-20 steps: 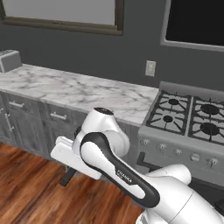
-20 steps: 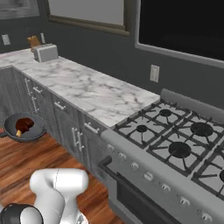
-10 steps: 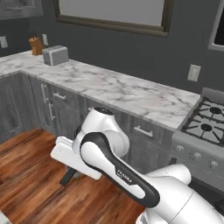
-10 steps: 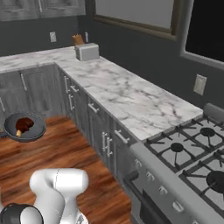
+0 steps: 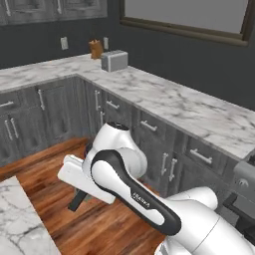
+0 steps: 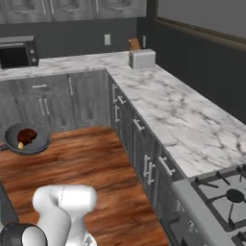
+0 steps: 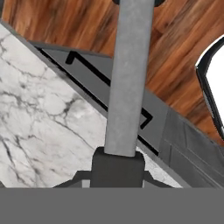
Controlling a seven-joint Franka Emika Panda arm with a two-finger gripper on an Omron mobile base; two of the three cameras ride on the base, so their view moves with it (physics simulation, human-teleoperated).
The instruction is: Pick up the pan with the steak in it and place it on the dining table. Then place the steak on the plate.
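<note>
In the right base view the pan (image 6: pixel 26 140) is at the middle left of the frame, up in the air over the wooden floor (image 6: pixel 91 163), and the steak (image 6: pixel 27 136) lies inside it. In the hand view the gripper (image 7: pixel 117 171), at the bottom centre, is pinching the pan's long handle, which runs up the frame. The marble dining table (image 7: pixel 48 131) fills the left of that view.

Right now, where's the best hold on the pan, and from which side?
The long straight handle, clamped across its width from above near its end. That leaves the shallow bowl level, so the steak stays inside. The gripper is shut on the handle that way.
</note>
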